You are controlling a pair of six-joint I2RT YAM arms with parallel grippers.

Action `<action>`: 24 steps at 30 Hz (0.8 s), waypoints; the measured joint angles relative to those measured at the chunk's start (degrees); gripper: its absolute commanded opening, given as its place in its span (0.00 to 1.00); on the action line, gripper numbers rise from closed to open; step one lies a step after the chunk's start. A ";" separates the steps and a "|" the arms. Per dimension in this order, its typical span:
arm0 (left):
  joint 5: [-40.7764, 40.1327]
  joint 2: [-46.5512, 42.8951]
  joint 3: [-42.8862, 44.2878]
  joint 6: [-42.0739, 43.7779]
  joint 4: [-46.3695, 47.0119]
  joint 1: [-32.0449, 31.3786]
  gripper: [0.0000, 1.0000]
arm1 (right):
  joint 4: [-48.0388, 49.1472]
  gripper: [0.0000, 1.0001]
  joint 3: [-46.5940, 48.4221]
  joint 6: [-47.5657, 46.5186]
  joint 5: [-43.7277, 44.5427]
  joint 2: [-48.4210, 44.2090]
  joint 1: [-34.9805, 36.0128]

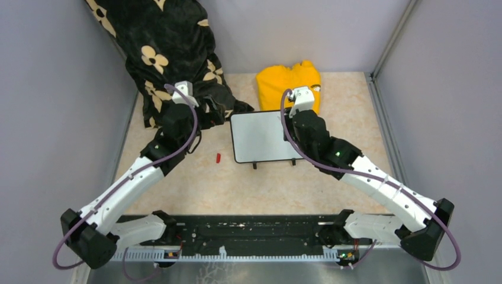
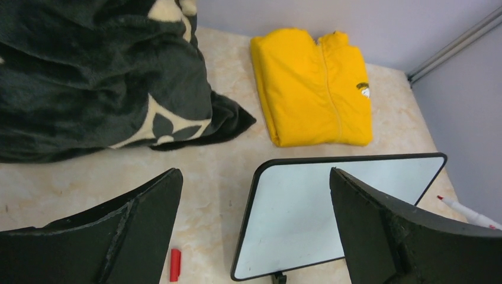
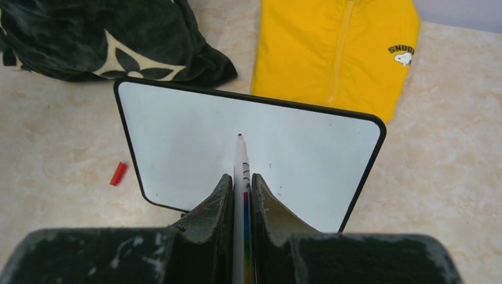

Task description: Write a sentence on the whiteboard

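While left pincer point(image 2: 254, 173) gapes, right pincer point(image 3: 241, 177) grips the marker point(image 3: 240, 155).

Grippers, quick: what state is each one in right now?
Left gripper: open, holding nothing.
Right gripper: closed on the slim white marker pen with a red tip.

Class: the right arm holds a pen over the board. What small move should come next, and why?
Probably lower the marker until its tip meets the whiteboard, then begin the first stroke. The right fingers are shut on the marker, its red cap lies off on the table, and the whiteboard shows no writing yet.
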 measured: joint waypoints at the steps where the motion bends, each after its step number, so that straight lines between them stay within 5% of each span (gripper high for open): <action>1: -0.11 1.77 1.33 -0.94 -1.09 0.00 0.99 | -0.02 0.00 -0.04 0.31 0.24 -0.02 0.00; 11: 6.43 5.60 -0.63 0.35 -2.10 0.00 0.99 | 4.15 0.00 -3.58 6.01 -0.92 -1.20 0.00; 24: -1.03 10.75 -1.97 4.76 -0.42 0.00 0.99 | 5.90 0.00 -8.68 4.87 1.18 -1.18 1.99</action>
